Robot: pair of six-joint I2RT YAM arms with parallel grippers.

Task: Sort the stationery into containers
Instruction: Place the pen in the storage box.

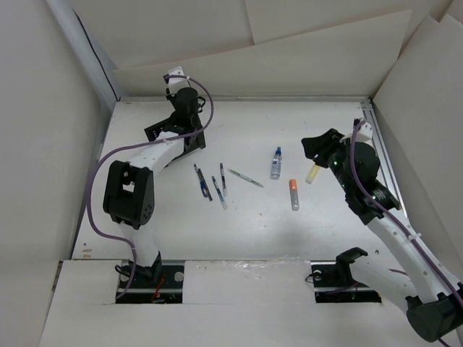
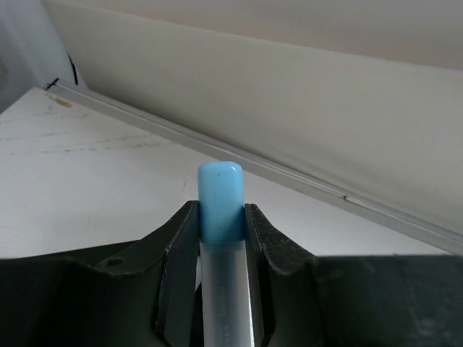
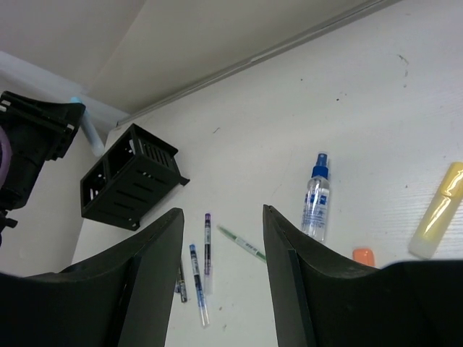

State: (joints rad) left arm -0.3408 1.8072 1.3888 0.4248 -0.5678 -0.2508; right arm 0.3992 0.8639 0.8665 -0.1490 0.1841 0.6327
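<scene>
Closest to me, to the near right of the organiser box (image 3: pixel 129 179), the loose pens (image 1: pixel 204 182) lie scattered on the tabletop (image 1: pixel 325 238), with the orange-banded marker (image 1: pixel 294 195) farther right of them. A little beyond, the blue-capped tube (image 1: pixel 276 163) and the yellowish stick (image 1: pixel 312 173) lie well right of the box. My right hand (image 3: pixel 221 217) hovers just beside the stick, its fingers (image 3: pixel 155 275) apart and nothing between them. Farthest out, beyond the box, my left hand (image 2: pixel 221 217) is clamped on a pale-blue-capped pen (image 2: pixel 220 184), gripping where the cap meets the frosted barrel. In the right wrist view the pen hangs tilted at the box's far corner; I cannot tell whether its lower end is over a compartment. I judge this pen light and stiff, with a smooth plastic barrel that could pivot or slide in the grip, the more so held this near one end. I would take each remaining pen across mid-barrel. The tube looks round and liable to roll, so I'd pinch its body rather than the cap.
</scene>
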